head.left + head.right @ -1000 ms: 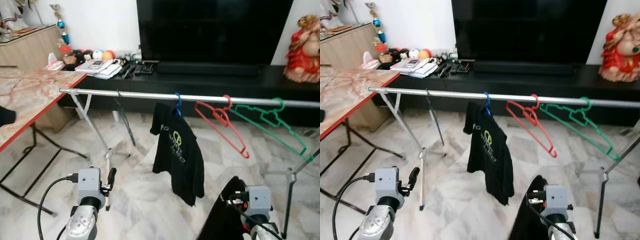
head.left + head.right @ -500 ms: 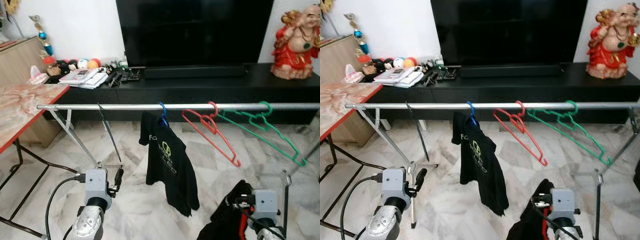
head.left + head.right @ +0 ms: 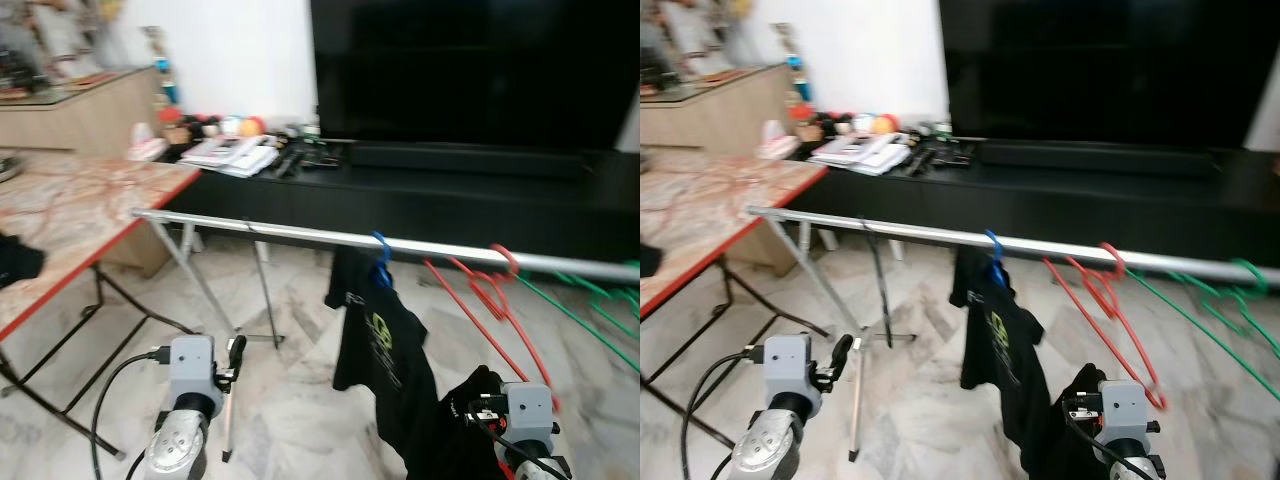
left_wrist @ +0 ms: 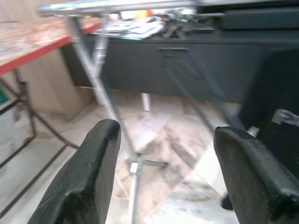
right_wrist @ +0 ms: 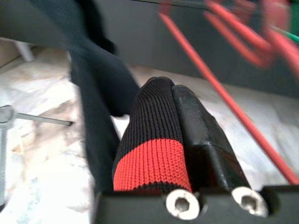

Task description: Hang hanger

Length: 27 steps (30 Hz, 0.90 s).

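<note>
A rail (image 3: 300, 233) crosses the room, a dark hanger on its left stretch beside the surface (image 3: 90, 215); a black shirt (image 3: 385, 350) and red hanger (image 3: 490, 300) hang further right. The left claw (image 4: 168, 177) gapes apart; the right claw (image 5: 187, 140) clamps a black-and-red garment (image 5: 152, 154) below the hanger.

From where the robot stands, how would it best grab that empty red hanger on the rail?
Probably by the red hanger's long sloping arm, coming from the front: it hangs bare below the rail, clear of the black T-shirt. The open left gripper is free.
</note>
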### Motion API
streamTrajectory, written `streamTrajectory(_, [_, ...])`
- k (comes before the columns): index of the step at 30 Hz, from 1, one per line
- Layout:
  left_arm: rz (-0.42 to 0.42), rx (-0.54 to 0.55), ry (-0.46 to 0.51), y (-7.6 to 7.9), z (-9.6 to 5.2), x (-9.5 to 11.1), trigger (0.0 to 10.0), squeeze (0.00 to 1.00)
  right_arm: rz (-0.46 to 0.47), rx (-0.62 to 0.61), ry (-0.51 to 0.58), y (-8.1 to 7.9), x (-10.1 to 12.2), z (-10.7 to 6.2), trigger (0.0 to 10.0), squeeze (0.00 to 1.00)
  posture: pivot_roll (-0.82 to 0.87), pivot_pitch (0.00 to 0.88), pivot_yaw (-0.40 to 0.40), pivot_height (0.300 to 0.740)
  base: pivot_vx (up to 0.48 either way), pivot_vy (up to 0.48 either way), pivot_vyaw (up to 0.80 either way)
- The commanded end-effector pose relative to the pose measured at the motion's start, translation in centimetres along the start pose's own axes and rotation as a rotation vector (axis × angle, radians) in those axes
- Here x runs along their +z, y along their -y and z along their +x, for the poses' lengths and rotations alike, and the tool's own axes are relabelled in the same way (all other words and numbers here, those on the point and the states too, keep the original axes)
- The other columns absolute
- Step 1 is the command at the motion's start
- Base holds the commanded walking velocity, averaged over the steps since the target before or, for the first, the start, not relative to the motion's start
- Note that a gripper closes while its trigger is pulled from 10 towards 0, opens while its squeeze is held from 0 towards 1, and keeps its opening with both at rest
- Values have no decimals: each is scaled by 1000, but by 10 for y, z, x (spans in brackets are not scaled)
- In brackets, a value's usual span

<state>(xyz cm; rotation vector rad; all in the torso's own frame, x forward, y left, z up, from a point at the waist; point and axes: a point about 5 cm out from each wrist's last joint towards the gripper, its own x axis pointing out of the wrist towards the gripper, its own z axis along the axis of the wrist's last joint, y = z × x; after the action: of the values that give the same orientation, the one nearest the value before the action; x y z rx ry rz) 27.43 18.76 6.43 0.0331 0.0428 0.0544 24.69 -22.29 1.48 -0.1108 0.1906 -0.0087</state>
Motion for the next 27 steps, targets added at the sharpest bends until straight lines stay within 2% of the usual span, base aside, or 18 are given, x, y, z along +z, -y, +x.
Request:
streamTrajectory(1, [2, 24, 11, -7, 0, 3, 10000, 0, 10, 21, 2, -6, 0, 2, 10000, 0, 44, 0, 27, 740, 315, 0, 0])
streamTrajectory(11, [-8, 14, 17, -3, 0, 3, 10000, 0, 13, 2, -91, -1, -20, -5, 10000, 0, 47, 0, 21, 740, 314, 0, 0])
streamTrajectory(22, [-12, -12, 22, 2, 0, 4, 10000, 0, 13, 7, -99, -3, -22, -2, 10000, 0, 47, 0, 24, 740, 318, 0, 0])
streamTrajectory(27, [-14, -29, 21, 3, 0, 5, 10000, 0, 16, 7, -111, -4, -24, -1, 10000, 0, 54, 0, 19, 740, 0, 0, 0])
